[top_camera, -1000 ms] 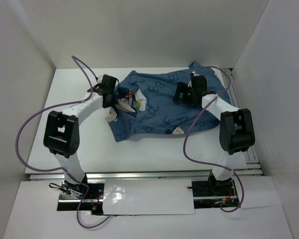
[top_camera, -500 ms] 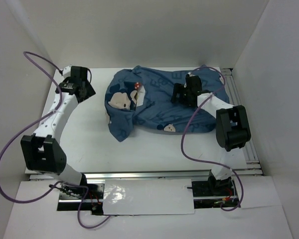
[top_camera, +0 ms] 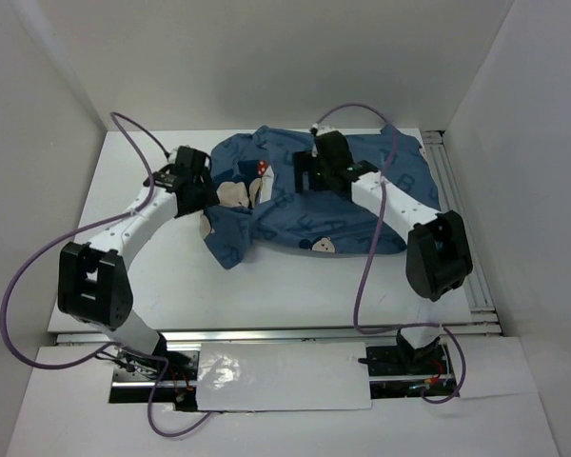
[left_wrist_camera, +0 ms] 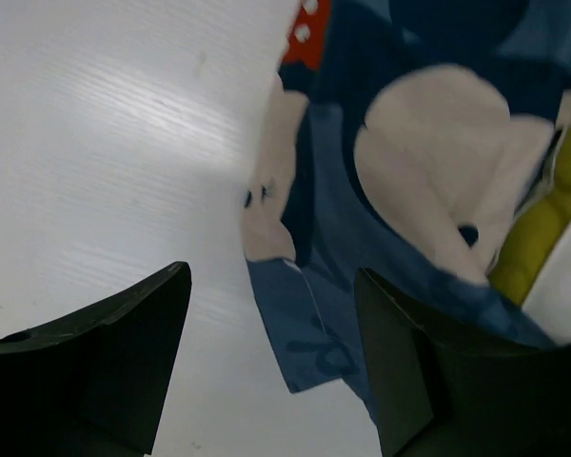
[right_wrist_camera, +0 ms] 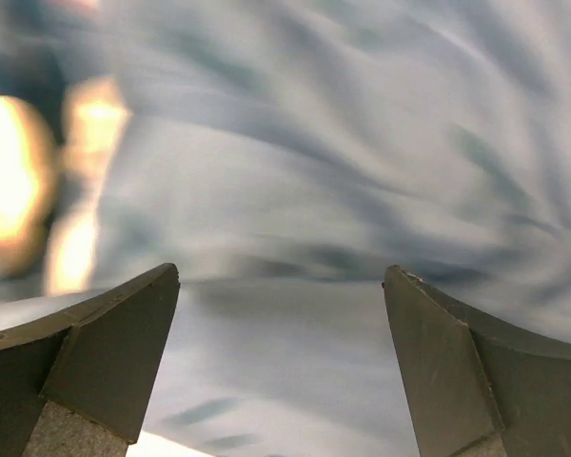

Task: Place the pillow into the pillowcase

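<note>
Well, the pillow (left_wrist_camera: pixel 538 233) sits tucked inside the pillowcase (top_camera: pixel 305 214).
The case lies plump at the table's (top_camera: pixel 152 276) 12 o'clock side, with yellow trim peeking out at its 9 o'clock end. The left gripper (left_wrist_camera: pixel 271 343) hangs open there. The right gripper (top_camera: pixel 305 173) hovers, jaws wide, above the case's middle.

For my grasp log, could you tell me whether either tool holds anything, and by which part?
Nothing is held: the left tool is open at the pillowcase's left edge, the right tool open over its fabric.
</note>
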Controlling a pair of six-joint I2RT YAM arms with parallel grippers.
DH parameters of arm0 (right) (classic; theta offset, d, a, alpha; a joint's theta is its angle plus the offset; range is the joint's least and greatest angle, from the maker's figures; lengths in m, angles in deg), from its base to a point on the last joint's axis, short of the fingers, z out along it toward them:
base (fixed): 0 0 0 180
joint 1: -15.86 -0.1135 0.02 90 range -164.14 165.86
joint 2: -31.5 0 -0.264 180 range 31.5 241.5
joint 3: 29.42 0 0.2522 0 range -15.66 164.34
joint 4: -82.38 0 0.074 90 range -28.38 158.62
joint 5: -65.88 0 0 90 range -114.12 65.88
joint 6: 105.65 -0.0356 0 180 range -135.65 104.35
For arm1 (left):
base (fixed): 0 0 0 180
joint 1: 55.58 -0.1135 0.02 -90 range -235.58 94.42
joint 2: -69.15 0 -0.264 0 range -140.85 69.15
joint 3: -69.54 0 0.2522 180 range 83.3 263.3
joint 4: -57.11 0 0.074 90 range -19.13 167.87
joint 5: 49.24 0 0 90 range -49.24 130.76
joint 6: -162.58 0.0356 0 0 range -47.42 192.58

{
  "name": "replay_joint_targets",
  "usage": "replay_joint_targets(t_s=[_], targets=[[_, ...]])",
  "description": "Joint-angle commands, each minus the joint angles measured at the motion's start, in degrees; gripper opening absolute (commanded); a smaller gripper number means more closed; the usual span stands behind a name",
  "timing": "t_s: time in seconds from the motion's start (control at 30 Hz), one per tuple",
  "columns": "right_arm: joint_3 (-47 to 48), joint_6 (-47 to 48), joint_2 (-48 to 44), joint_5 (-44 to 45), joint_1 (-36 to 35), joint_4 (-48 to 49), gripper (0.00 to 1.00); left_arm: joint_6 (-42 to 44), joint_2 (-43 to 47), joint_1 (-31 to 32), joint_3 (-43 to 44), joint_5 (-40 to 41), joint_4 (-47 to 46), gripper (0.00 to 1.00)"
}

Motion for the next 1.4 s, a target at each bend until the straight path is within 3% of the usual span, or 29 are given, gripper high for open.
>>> replay_joint_targets(t_s=[0.0, 0.07, 0.17, 0.33, 0.37, 0.47, 0.73, 0.93, 0.97, 1.03, 1.1, 1.13, 1.17, 1.3, 1.37], targets=[[8.8, 3.3, -0.5, 3.7, -6.8, -4.1, 0.95, 0.6, 6.1, 4.1, -9.3, -5.2, -4.3, 0.8], [9.4, 1.5, 0.1, 4.2, -7.4, -4.7, 0.95, 0.6, 8.9, 7.8, -13.9, -5.7, -6.9, 0.8], [4.9, -4.2, -2.6, 4.2, -6.0, -4.1, 0.96, 0.9, 14.0, 12.4, -22.4, -4.8, -9.5, 0.9], [-9.5, -10.8, -15.7, 6.7, -1.0, 0.4, 0.99, 0.3, 19.4, 17.0, -33.2, -7.3, -17.3, 0.95], [-11.2, -11.6, -17.6, 7.4, 0.3, -0.2, 1.0, 0.3, 20.4, 17.6, -34.9, -7.9, -19.1, 1.0], [-16.2, -13.0, -23.5, 8.5, 6.0, -4.7, 1.0, -0.9, 21.7, 18.8, -39.9, -6.0, -24.2, 1.0], [-27.9, -16.3, -38.6, 8.6, 21.2, -11.2, 1.0, 4.2, 12.1, 21.4, -36.9, -0.6, -31.3, 1.0], [-29.1, -14.2, -40.4, 5.7, 29.0, -14.1, 1.0, 5.6, 0.1, 21.4, -31.1, 1.5, -32.2, 1.0], [-29.1, -14.2, -40.4, 5.7, 29.0, -14.1, 1.0, 5.6, -1.4, 21.4, -29.3, 1.5, -31.6, 0.97], [-29.1, -14.2, -40.4, 5.7, 29.5, -14.1, 1.0, 5.0, -5.9, 21.4, -27.2, 2.4, -30.4, 0.7], [-29.1, -14.2, -40.4, 5.7, 29.5, -14.1, 1.0, 4.2, -8.3, 20.6, -23.6, 2.9, -27.3, 0.54], [-29.1, -14.2, -41.0, 6.4, 30.1, -14.1, 1.0, 3.1, -9.0, 20.0, -22.8, 4.3, -26.3, 0.05], [-29.1, -14.2, -41.0, 6.9, 30.1, -14.7, 1.0, 0.9, -9.5, 20.0, -21.5, 5.1, -24.9, 0.0], [-29.6, -14.7, -42.4, 10.0, 30.6, -15.3, 1.0, -5.8, -6.4, 16.6, -21.5, 11.4, -18.6, 0.0], [-29.6, -14.7, -42.4, 9.4, 30.6, -15.3, 1.0, -12.6, -3.6, 13.2, -20.4, 13.3, -9.4, 0.0]])
